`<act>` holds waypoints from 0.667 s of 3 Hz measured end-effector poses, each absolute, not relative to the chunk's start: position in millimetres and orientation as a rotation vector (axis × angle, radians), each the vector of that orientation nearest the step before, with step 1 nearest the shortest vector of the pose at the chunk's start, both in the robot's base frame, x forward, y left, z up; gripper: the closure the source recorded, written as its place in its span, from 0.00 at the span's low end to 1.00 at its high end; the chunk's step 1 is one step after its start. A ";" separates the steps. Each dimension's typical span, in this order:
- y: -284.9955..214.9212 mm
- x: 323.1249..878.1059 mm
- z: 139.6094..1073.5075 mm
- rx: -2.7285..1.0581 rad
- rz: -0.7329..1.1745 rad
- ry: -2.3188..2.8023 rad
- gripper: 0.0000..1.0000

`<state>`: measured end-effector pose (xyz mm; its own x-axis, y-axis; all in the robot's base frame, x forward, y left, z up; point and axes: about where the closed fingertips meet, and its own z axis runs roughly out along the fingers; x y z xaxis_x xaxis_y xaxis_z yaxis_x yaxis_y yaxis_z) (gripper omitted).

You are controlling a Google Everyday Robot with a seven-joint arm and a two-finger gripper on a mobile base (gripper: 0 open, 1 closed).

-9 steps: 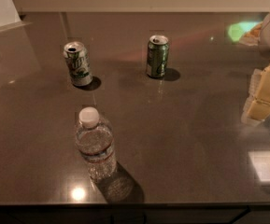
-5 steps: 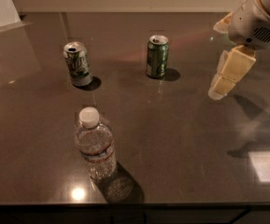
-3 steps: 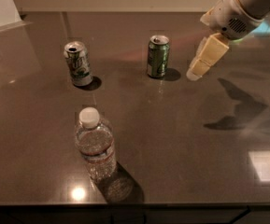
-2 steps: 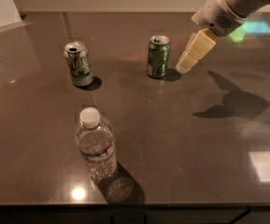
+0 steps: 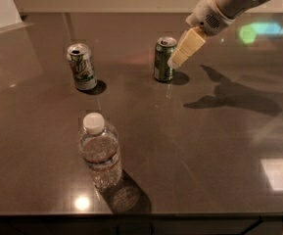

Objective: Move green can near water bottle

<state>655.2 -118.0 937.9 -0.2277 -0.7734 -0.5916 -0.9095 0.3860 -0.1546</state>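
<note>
The green can point(image 5: 163, 59) stands upright on the dark table point(image 5: 214, 146) at the back middle. The water bottle point(image 5: 101, 150), clear with a white cap, stands near the front edge, left of centre. My gripper point(image 5: 174, 61) reaches down from the upper right on a white arm, and its cream fingertips sit right beside the can's right side, at about the height of its top.
A white-silver can point(image 5: 81, 67) with green and red print stands at the back left. A pale wall corner shows at the far top left. The table's front edge runs along the bottom of the view.
My gripper has swung in from the right side of the table leftward to the green can. The cans and the bottle have not moved.
</note>
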 end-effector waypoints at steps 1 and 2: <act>-107.0 666.3 931.5 -1.414 0.327 2.055 0.00; -96.0 670.7 925.9 -1.412 0.348 2.052 0.00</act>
<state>670.7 -96.0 925.9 -0.2394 -0.7476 -0.6195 -0.9102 0.3950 -0.1249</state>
